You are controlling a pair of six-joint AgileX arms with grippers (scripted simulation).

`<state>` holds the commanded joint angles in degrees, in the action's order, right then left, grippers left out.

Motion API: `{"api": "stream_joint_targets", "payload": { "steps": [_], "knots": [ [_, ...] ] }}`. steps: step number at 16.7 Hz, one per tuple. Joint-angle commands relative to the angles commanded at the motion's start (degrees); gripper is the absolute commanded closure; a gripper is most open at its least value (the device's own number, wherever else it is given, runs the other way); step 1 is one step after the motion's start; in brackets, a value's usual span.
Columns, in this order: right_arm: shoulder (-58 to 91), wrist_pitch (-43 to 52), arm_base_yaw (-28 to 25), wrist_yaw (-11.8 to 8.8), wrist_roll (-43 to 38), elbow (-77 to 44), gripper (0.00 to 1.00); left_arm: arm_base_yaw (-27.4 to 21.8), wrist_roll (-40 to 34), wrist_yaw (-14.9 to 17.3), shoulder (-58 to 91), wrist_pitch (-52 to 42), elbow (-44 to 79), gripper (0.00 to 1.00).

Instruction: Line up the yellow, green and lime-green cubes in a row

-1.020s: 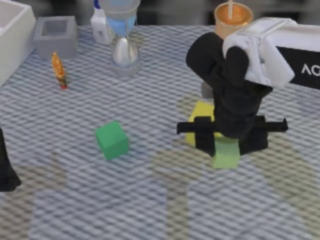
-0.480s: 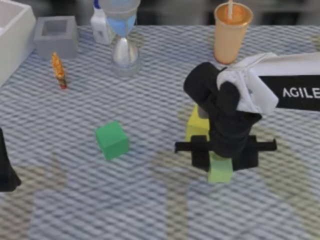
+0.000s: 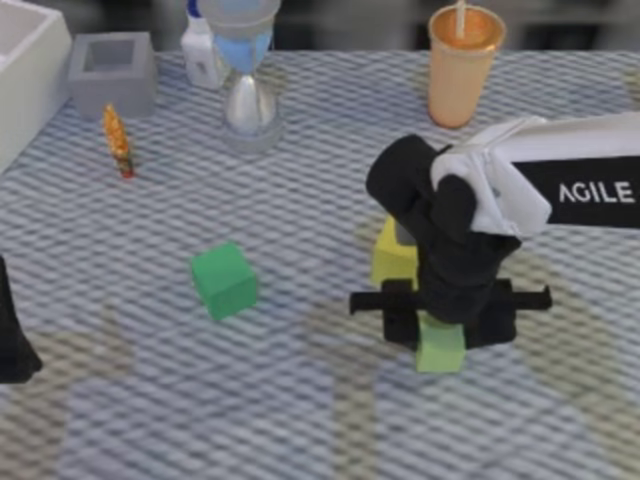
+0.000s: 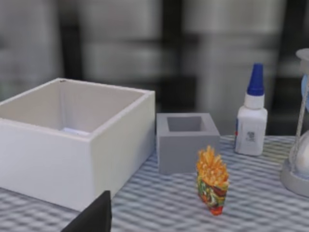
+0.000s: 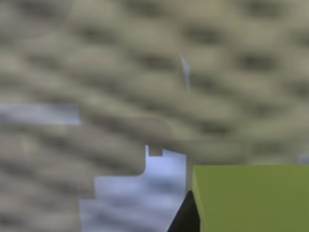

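Right gripper (image 3: 447, 322): fingers straddle the lime-green cube (image 3: 440, 346) on two opposite sides and appear clamped on it. In the right wrist view the lime-green cube (image 5: 251, 198) fills the near corner with a dark finger edge against it, which fits a grasp. Whether the cube rests on the table (image 3: 300, 210) or hangs just above it, cannot tell.

Yellow cube (image 3: 392, 256) sits just behind the gripper, partly hidden by the wrist, near the lime-green cube. Green cube (image 3: 224, 280) lies well apart, toward the table's left, turned askew.

Judgement: the small cube is held low and close to the yellow one so it can be set beside it as a row neighbour; the green cube is not yet in line.

Left gripper (image 3: 14, 345): parked at the left edge; finger state cannot be told. Its wrist view faces the white box (image 4: 72, 140), grey hollow block (image 4: 186, 141) and glue bottle (image 4: 251, 116).
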<state>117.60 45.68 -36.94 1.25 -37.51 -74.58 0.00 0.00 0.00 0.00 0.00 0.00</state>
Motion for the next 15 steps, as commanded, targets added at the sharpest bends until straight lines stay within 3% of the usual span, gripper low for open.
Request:
{"api": "stream_joint_targets", "payload": {
  "steps": [10,15],
  "knots": [
    [0.0,0.0,0.0,0.0,0.0,0.0,0.02,0.0,0.0,0.0,0.0,0.0,0.0,0.0],
    [0.0,0.0,0.0,0.0,0.0,0.0,0.0,0.0,0.0,0.0,0.0,0.0,0.0,0.0]
  ]
}}
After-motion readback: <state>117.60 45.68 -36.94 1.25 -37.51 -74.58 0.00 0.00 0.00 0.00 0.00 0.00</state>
